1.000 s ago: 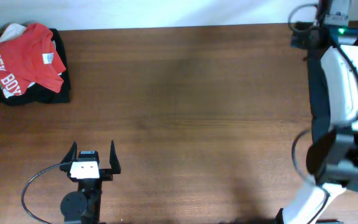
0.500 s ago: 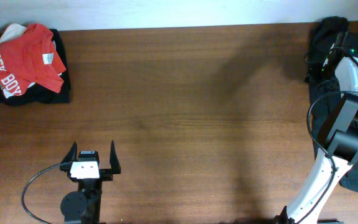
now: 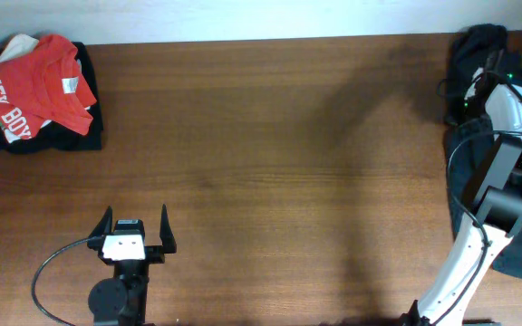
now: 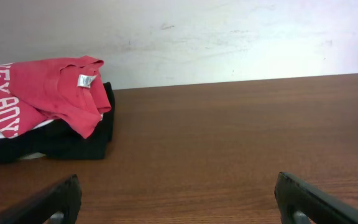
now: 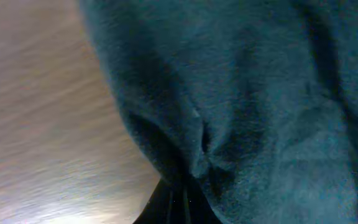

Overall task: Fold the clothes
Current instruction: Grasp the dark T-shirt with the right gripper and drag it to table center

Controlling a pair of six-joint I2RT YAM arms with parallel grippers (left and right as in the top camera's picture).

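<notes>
Right pincer first: on its own wrist camera it looks clenched on a bunched pucker of the large black soft-fabric shirt. The folds converge right at the fingertips, though the fingers themselves barely show. Overhead, that shirt sits heaped at the far right edge of the brown wooden table, spilling past the rim, with the right arm standing over it. No white lettering shows from here.

Left pincer waits released at the near left, fingers spread wide, nothing between them.

So this is the fetch step, I'd say: the garment isn't spread and folding hasn't begun. The next move calls for dragging it leftward to the middle and laying it flat, probably with the left pincer taking a second corner.

Room? Plenty, with bare wood across the centre. Watch the right edge, where cloth could slip off. Watch the far left corner too, where a red shirt with white lettering lies on a folded dark pile. Steer well apart from that.
</notes>
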